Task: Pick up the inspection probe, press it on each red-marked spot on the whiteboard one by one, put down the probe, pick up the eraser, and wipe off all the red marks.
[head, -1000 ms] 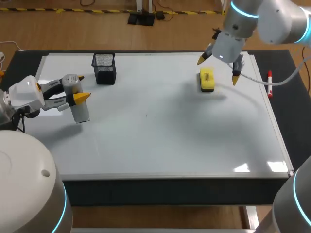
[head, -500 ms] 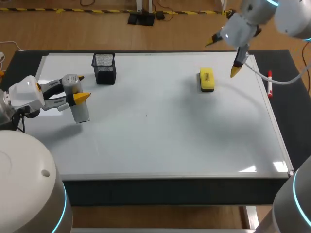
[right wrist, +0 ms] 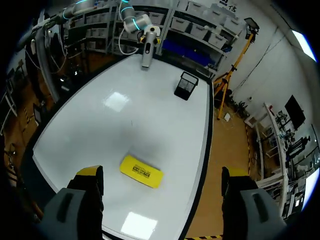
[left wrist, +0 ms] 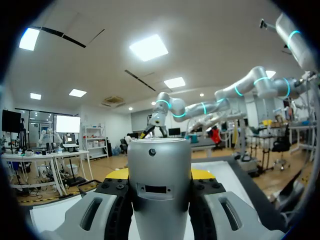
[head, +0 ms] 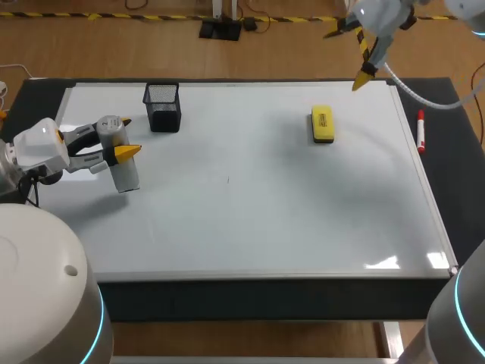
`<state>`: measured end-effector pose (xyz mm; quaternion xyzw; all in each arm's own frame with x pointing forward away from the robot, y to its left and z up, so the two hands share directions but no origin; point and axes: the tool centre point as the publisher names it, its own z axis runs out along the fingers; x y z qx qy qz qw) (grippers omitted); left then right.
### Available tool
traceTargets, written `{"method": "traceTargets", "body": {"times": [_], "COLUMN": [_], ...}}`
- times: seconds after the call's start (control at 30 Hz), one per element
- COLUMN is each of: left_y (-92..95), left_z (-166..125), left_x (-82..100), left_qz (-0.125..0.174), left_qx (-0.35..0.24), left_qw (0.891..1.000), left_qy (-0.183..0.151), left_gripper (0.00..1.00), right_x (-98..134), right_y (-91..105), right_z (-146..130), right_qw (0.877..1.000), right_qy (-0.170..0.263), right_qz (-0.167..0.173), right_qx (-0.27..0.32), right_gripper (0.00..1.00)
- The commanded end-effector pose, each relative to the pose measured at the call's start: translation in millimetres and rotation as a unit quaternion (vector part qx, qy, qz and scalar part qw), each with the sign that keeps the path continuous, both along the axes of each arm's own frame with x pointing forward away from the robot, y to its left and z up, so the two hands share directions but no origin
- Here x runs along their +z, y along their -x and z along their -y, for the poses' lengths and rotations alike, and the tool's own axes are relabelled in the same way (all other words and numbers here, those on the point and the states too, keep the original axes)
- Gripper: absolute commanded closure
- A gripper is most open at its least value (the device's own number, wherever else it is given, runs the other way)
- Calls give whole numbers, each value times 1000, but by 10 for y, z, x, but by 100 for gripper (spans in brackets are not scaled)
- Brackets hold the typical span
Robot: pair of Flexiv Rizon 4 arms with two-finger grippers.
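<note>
My left gripper (head: 123,138) is shut on the inspection probe (head: 125,171), a grey cylinder held upright above the left part of the whiteboard (head: 250,220). In the left wrist view the probe (left wrist: 159,175) fills the space between the fingers. The yellow eraser (head: 323,125) lies flat on the board at the back right. My right gripper (head: 350,54) hangs open, high above the board's back right edge, and holds nothing. From the right wrist view the eraser (right wrist: 141,171) lies far below the open fingers (right wrist: 88,173). I see no red marks on the board.
A black mesh cup (head: 162,106) stands at the back left of the board, also seen as the mesh cup (right wrist: 186,86) ahead of my right gripper. A red marker (head: 420,130) lies along the right edge. A small dark speck (head: 227,180) sits mid-board.
My right gripper has risen from just above the eraser and moved back and to the right, staying open. The eraser stays where it was. The left arm and probe have not moved.
</note>
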<state>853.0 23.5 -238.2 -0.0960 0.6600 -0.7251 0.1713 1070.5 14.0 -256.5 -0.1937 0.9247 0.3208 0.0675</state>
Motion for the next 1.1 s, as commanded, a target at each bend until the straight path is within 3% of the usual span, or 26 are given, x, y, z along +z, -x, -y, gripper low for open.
{"method": "traceTargets", "body": {"times": [0.03, 0.07, 0.23, 0.73, 0.93, 1.1], "left_y": [7, 7, 7, 31, -48, -191], "left_z": [1, 1, 1, 15, 32, 52], "left_x": [15, 15, 15, 24, 132, 284], "left_qz": [0, 0, 0, 2, 8, 17], "left_qx": [1, 1, 1, -1, -18, -54], "left_qw": [1000, 1000, 1000, 1000, 1000, 998], "left_qy": [-1, -1, -1, -4, -9, 8], "left_gripper": [100, 100, 100, 100, 100, 100], "right_x": [46, 69, 120, 125, 125, 125], "right_y": [-60, -65, -71, -70, -70, -70], "right_z": [-17, -32, -106, -111, -111, -111], "right_qw": [1000, 1000, 1000, 1000, 1000, 1000], "right_qy": [-1, -14, -15, -21, -21, -21], "right_qz": [-5, 10, -12, -12, -12, -12], "right_qx": [-4, -4, -4, 1, 1, 1], "right_gripper": [0, 0, 0, 0, 0, 0]}}
